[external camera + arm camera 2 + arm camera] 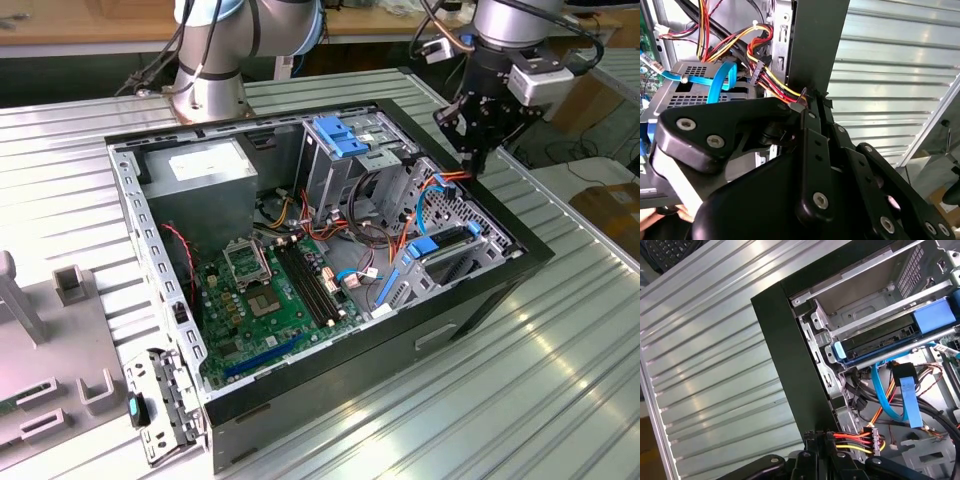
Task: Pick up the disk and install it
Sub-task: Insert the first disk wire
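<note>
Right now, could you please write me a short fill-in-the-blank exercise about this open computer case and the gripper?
1. The motherboard inside the computer case is ___.
2. The gripper hangs over the end of the case at the exterior view's ___.
3. The flat cable hanging among the wires near the drive cage is ___.

Missing words: green; right; blue.

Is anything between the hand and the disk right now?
Yes. In the first wrist view, red and yellow power wires and a blue cable hang between the hand and the blue-railed disk in its bay.
</note>
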